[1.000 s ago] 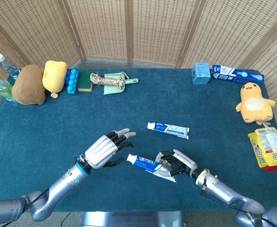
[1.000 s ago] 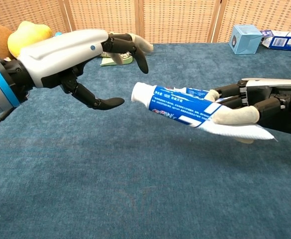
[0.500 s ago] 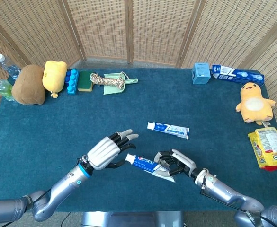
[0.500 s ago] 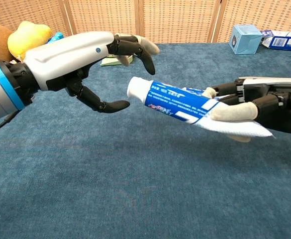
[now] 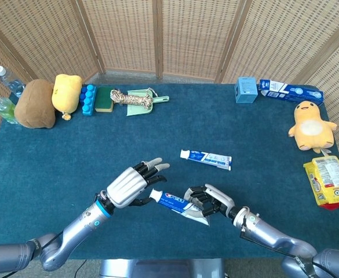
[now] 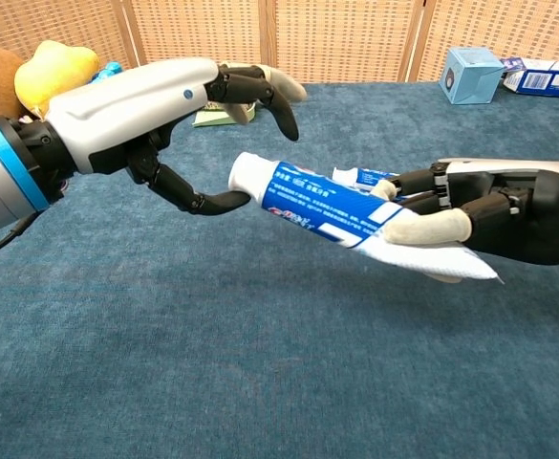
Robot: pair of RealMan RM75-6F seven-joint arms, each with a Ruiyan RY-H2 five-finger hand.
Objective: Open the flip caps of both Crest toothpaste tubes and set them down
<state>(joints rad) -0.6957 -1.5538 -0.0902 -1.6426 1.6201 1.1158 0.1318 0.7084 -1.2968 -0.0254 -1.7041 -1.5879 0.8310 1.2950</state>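
Right hand (image 6: 480,215) has pushed the held Crest toothpaste tube (image 6: 327,203) further toward the left hand (image 6: 164,105) since a second ago; cap gap that was open then is now closed. Tube is gripped by its crimped tail end, fingers (image 6: 432,229) wrapped round the flat part, so the white flip cap (image 6: 246,175) sticks out free and pointed at the other hand, presumably to leave the cap clear for flicking. Tube is off the counter (image 6: 260,382), tilted slightly cap-up. Left hand holds nothing: fingers spread, upper ones (image 6: 269,91) arched above the cap without touching, thumb tip (image 6: 224,201) just at the cap's lower edge, touching or nearly, can't tell which. Cap looks still closed. Second Crest toothpaste tube (image 5: 206,158) lies flat on the counter beyond both hands, well apart from them, cap apparently untouched
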